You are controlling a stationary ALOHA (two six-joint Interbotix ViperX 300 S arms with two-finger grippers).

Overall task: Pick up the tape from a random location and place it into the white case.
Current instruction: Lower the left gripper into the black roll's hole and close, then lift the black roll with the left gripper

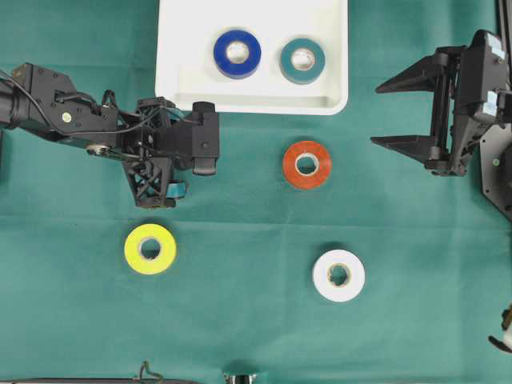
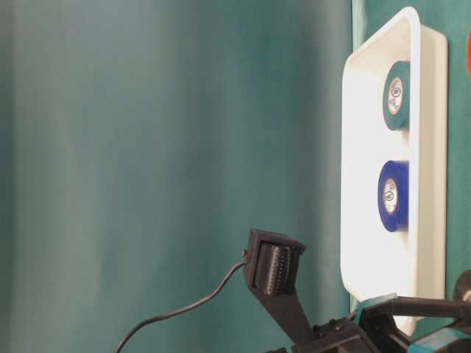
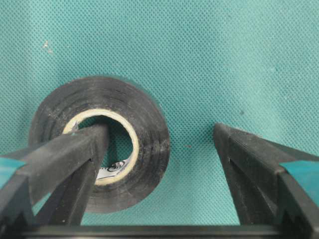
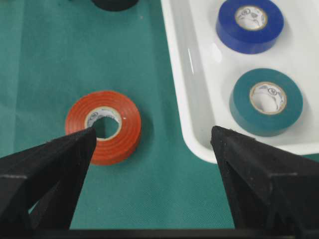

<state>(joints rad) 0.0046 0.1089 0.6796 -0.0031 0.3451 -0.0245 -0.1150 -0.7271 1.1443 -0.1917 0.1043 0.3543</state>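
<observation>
The left pincer [image 3: 159, 144] stands open over the black tape [image 3: 99, 144] on the table, one finger [image 3: 75, 154] in the core, the other outside. Squeeze the wall squarely, then lift toward the white case [image 1: 180, 84]. The right pincer [image 1: 400, 112] waits open — empty.

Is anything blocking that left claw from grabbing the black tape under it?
Nothing visible does. In the left wrist view the left gripper has its jaws open around one side of the black tape roll: one jaw sits in the roll's hole, the other outside on bare green cloth.
</observation>
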